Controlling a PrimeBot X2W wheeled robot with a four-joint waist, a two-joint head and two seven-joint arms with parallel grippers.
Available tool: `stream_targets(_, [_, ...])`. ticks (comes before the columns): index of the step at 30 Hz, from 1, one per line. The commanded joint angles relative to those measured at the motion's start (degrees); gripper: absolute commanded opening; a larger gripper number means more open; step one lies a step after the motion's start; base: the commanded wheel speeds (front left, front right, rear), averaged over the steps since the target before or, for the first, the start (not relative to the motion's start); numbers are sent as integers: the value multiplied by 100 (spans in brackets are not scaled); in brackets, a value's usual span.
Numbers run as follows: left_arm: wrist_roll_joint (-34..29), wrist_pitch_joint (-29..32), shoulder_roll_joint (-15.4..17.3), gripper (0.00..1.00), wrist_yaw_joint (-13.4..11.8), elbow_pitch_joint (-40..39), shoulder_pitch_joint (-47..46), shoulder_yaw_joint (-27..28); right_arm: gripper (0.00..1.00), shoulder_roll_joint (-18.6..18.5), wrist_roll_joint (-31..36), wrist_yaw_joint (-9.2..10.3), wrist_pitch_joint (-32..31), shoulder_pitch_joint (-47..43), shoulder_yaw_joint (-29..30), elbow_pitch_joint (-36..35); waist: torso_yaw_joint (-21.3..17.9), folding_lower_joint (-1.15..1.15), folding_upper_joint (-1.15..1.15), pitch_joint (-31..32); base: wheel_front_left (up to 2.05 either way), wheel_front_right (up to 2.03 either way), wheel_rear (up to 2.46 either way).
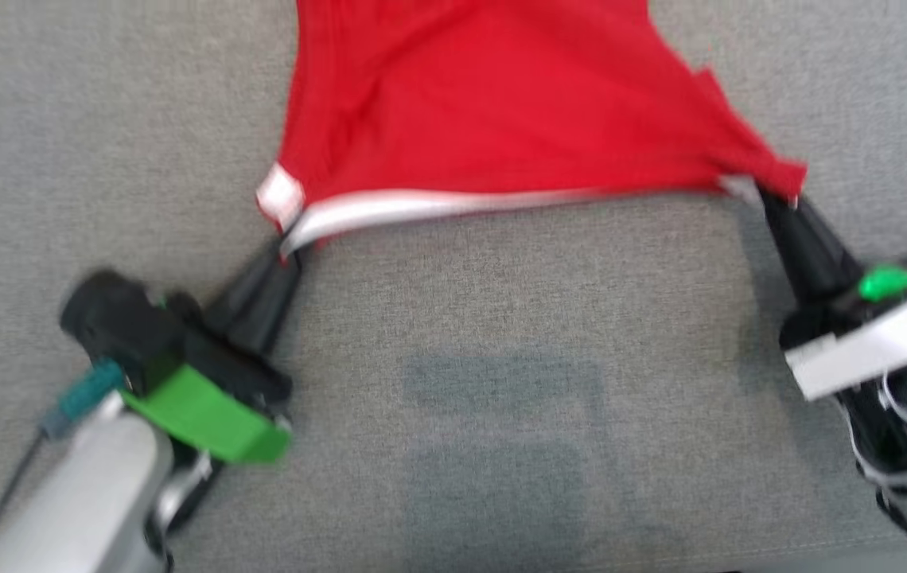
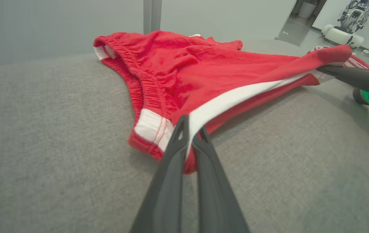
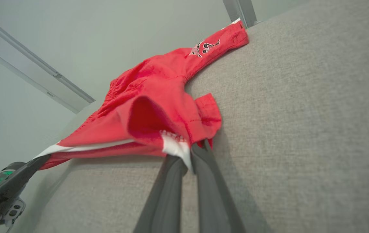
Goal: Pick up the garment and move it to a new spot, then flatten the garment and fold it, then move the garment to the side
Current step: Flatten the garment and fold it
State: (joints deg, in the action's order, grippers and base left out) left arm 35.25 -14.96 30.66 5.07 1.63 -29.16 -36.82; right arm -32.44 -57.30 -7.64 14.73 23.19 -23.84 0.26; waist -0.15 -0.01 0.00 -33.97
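The worktop [image 1: 501,398] was covered in grey woven cloth, with a faint darker patch near its front edge. Behind its far edge stood a pale grey-green wall [image 2: 58,26] and an upright metal post [image 2: 152,16]. A rail [image 3: 35,64] ran across above in the right wrist view. Through an opening at the far right of the left wrist view stood another white robot [image 2: 346,19].

The garment [image 1: 485,103], red shorts with white trim and a gathered waistband, lay across the far half of the worktop, reaching its far edge by the post. Its near hem was pulled taut and raised slightly off the cloth.

The left claw [image 1: 286,251] was closed, pinching the white-trimmed corner at the left end of that hem. The right claw [image 1: 768,199] was likewise closed on the hem's right corner, well apart from the other. Both claws pointed toward the far edge, the white band stretched between them.
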Motion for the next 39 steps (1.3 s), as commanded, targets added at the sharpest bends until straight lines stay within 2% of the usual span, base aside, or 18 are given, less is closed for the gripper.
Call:
stream_targets(1, [-42, -28, 43, 0, -88, -97, 408, 115, 0, -142, -212, 28, 45, -390, 109, -53, 74, 1, 0, 780, 0, 0, 0])
stream_targets(8, [-31, -30, -55, 0, -438, -877, 2136, 200, 0, -684, -894, 43, -127, -2238, 373, -800, 32, 1, 0, 1277, 0, 0, 0])
stream_targets(12, [170, -32, 67, 0, -515, -1270, 2766, 194, 0, -1017, -1268, 52, -252, -3156, 670, -1276, -15, 1, 0, 1285, 0, 0, 0])
stream_targets(16, [335, 197, 219, 0, -426, -1668, 2972, 93, 0, -1178, -1543, 57, -327, -3507, 957, -1646, -115, 1, 0, 1212, 0, 0, 0])
stream_targets(20, [510, 591, 320, 0, -346, -2000, 2589, 171, 0, -1058, -1865, 40, -550, -2954, 992, -1865, -254, 1, 0, 965, 0, 0, 0])
stream_targets(24, [686, 1152, 450, 0, -238, -2230, 1887, 342, 0, -961, -2066, 27, -961, -2003, 900, -1490, -297, 1, 0, 610, 0, 0, 0])
stream_targets(25, [686, 1152, 450, 0, -238, -2230, 1887, 342, 0, -961, -2066, 27, -961, -2003, 900, -1490, -297, 1, 0, 610, 0, 0, 0])
stream_targets(31, [1037, 2005, 538, 0, -204, -2229, 760, 612, 0, -568, -2160, 28, -1502, -477, 625, -500, -324, 1, 0, 257, 0, 0, 0])
stream_targets(39, [1227, 2547, 282, 0, -112, -1681, -171, 535, 0, -56, -1783, 22, -1890, 857, 81, 655, -243, 1, 0, 32, 0, 0, 0])
